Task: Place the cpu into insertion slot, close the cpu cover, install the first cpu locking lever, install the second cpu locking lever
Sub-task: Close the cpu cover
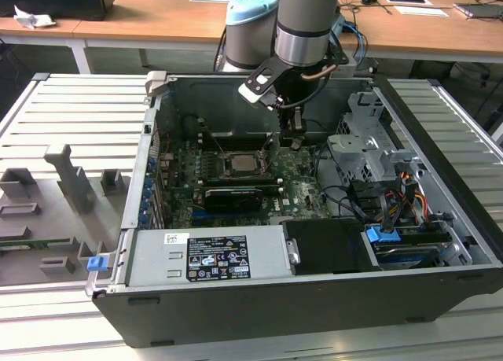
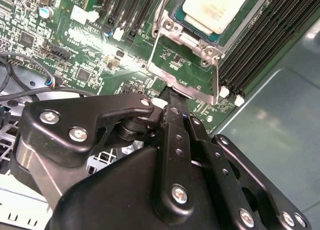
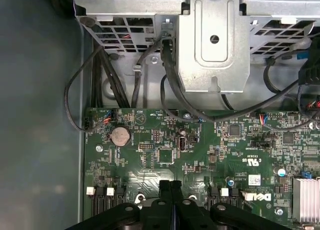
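Position: the gripper (image 1: 294, 141) is held low inside the open computer case (image 1: 440, 243), over the green motherboard (image 3: 200, 155), just to the exterior view's right of the processor socket. In both wrist views its fingers (image 3: 165, 190) are seen pressed together with no gap. The tips (image 2: 169, 97) are set against the free edge of the cpu cover (image 2: 192, 91). Whether that thin edge is pinched between them cannot be told.

The cpu (image 2: 217, 7) is seated flat in the insertion slot (image 2: 174, 9), pale metal face up. The cpu cover is swung open off the chip on the gripper's side of the socket, and green board is seen through its window. Long black memory slots (image 2: 260, 44) run along both sides of the socket.

In the first wrist view a coin cell battery (image 3: 120, 135) is noted on the board. Black cables (image 3: 172, 84) are routed from a metal drive cage (image 3: 215, 34) down to the board edge. A grey power supply (image 1: 204, 255) is noted at the near side of the case.
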`<state>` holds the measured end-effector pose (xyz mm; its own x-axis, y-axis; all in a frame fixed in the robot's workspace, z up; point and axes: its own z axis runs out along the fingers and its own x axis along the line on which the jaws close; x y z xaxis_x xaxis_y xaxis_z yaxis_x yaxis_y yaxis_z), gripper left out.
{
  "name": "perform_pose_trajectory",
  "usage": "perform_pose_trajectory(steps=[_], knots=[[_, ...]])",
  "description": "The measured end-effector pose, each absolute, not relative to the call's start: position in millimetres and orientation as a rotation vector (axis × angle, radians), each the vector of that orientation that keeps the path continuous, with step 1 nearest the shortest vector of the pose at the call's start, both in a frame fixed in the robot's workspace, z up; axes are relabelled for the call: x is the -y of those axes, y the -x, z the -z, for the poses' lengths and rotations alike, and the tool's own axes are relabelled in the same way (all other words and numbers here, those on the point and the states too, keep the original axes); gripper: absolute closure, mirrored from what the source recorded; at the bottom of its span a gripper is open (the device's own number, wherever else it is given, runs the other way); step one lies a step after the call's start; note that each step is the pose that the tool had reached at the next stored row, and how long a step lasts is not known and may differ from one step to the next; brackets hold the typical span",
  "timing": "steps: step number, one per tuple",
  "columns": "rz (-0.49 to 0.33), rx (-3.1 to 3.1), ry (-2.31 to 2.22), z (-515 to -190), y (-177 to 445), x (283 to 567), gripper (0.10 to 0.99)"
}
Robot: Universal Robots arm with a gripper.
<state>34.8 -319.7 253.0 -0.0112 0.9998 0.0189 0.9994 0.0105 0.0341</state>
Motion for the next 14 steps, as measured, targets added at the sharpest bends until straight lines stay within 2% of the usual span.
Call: perform_pose_trajectory(steps=[14], knots=[[-0.059,-2.226,-2.202,-252.6,-24.0,319.7,0.980]])
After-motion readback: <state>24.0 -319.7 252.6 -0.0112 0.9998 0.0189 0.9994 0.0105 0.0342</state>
